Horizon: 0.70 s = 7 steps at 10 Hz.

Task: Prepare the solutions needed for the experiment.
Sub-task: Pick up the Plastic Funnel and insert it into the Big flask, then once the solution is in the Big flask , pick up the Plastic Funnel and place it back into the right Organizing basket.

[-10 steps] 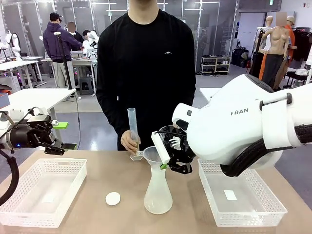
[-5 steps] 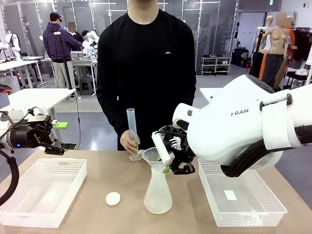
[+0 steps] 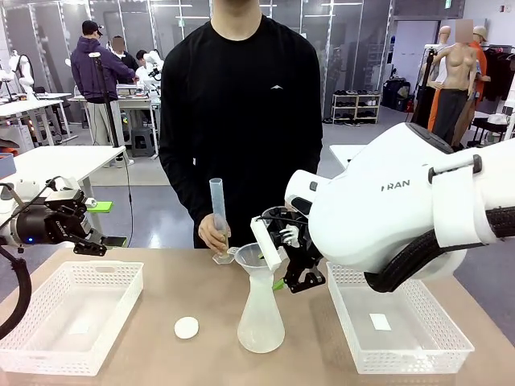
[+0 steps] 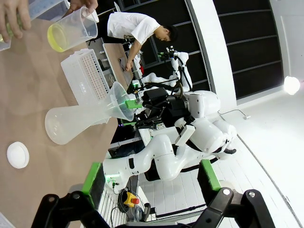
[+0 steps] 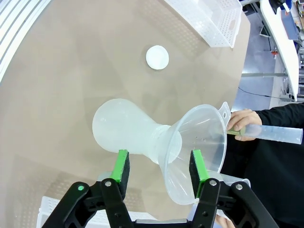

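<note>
Solutions [image 4: 58,37] show as a pale yellow layer in a beaker [image 4: 78,26] that a person holds up. It is well beyond the tips of the left fingers [image 4: 95,179], on the far side of the flask [image 5: 118,128] from them.

The change is on the other arm. The right fingers [image 5: 122,168], clamped on the funnel [image 5: 199,133] a second ago, have spread and now stand apart, one on each side of where the funnel meets the flask neck. Whether a pad still brushes the plastic I cannot tell. The funnel sits tilted in the flask mouth, apparently resting on its own.

Just past the funnel rim from these fingers, the person's hand [image 5: 240,124] holds a cylinder [image 5: 278,134]; its contents are too faint to read. The left fingers are wide open with nothing between them, off to the side above the bench [image 5: 71,71]. A white cap [image 5: 157,57] lies beyond the flask.

My judgement is that the funnel is now placed and the flask is ready to receive a pour, so the right arm should back off without nudging the funnel.
</note>
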Tool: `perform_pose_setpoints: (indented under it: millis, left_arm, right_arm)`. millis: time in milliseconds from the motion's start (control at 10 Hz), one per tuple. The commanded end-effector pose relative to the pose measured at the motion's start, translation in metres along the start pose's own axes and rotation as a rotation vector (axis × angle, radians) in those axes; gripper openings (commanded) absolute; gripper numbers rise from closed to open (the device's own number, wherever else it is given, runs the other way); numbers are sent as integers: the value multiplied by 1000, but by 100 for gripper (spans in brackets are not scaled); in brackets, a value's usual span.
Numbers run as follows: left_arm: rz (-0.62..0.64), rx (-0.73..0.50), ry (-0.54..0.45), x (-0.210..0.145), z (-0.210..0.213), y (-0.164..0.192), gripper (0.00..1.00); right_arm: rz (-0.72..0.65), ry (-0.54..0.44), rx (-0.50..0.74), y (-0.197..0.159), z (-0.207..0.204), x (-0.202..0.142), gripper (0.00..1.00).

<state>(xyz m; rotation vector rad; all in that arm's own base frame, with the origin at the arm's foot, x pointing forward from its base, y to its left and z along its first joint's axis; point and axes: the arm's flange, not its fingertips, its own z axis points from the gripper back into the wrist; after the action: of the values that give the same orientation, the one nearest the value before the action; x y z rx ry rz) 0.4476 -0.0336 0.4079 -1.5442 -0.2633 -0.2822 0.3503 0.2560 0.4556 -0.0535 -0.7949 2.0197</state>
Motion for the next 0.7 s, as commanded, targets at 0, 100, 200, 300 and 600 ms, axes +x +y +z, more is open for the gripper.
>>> perform_pose_setpoints:
  millis: [0, 100, 200, 300, 600]
  left_arm:
    - [-15, -5, -6, 0, -1, -2, 100]
    - [-15, -5, -6, 0, -1, -2, 100]
    - [-15, -5, -6, 0, -1, -2, 100]
    - [-15, -5, -6, 0, -1, -2, 100]
    - [-15, -5, -6, 0, -1, -2, 100]
  right_arm:
    - [-1, -2, 0, 0, 0, 0, 64]
    - [-1, -2, 0, 0, 0, 0, 64]
    - [-1, -2, 0, 0, 0, 0, 64]
    - [-1, -2, 0, 0, 0, 0, 64]
    - [-1, -2, 0, 0, 0, 0, 64]
